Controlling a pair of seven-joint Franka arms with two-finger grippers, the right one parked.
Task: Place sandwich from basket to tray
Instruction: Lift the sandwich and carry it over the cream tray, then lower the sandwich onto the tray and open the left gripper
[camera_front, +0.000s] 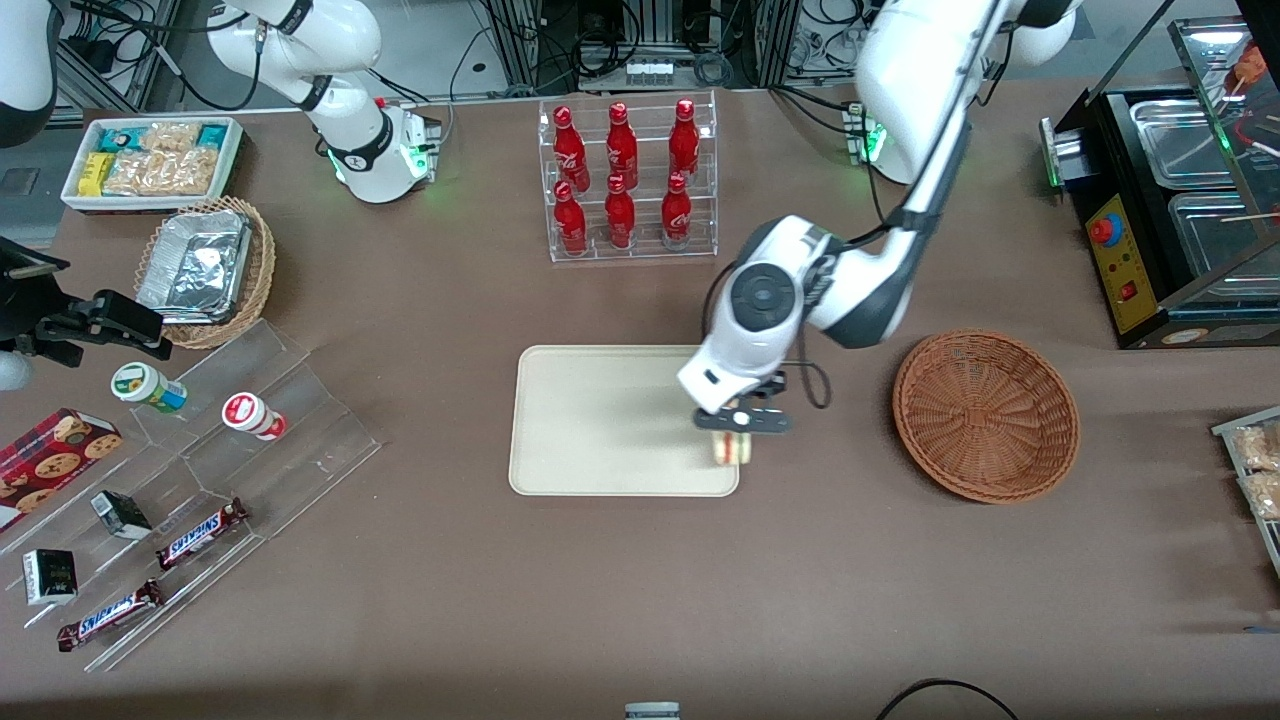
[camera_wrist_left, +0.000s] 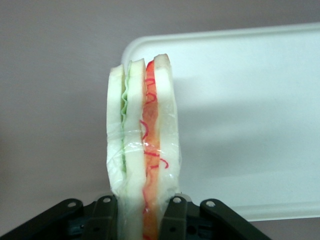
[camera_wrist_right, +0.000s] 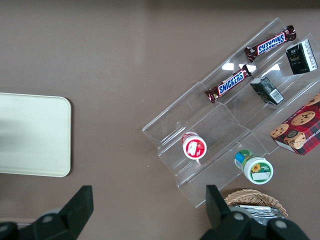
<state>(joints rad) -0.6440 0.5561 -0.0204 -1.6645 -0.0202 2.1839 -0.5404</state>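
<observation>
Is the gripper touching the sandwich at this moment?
Touching. In the left wrist view the gripper has its black fingers pressed against both bread faces of the sandwich, over the corner of the tray.

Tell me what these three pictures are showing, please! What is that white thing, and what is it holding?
The white thing is a robot arm. Its pincer is like two fingers, and it is squeezing a wrapped sandwich over a corner of the cream tray. The big picture looks down on the table from the front. The close-up comes from a camera on that arm's wrist, and the third comes from a camera on another arm that is resting. Beside the tray sits the brown basket, with no sandwich in it. The table also holds red bottles and chocolate bars.
</observation>
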